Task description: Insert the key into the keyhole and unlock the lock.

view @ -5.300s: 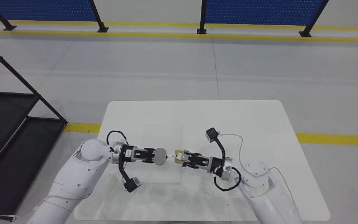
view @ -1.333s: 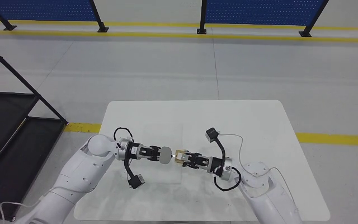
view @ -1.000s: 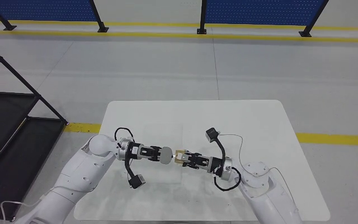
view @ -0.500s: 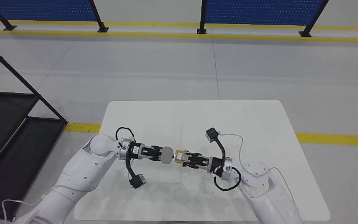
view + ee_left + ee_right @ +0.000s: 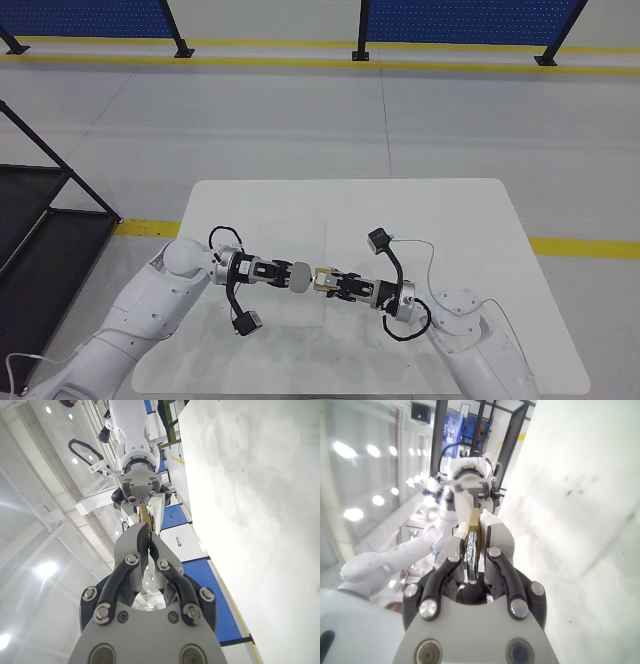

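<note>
key (image 5: 150,543) in left hand (image 5: 300,277), lock (image 5: 474,519) in right hand (image 5: 328,283), meeting above table (image 5: 450,220)

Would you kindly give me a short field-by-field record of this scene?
left gripper: shut on the key, above the table, pointing at the lock
right gripper: shut on the lock, facing the left gripper
key: tip at the lock's end; how far in cannot be told
lock: brass body, held off the table
table: white

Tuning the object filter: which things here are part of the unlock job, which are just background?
Job: brass-coloured metal padlock in right gripper; small metal key, mostly hidden, in left gripper.
Idle: black metal rack beside the white table; blue fence panels behind.
</note>
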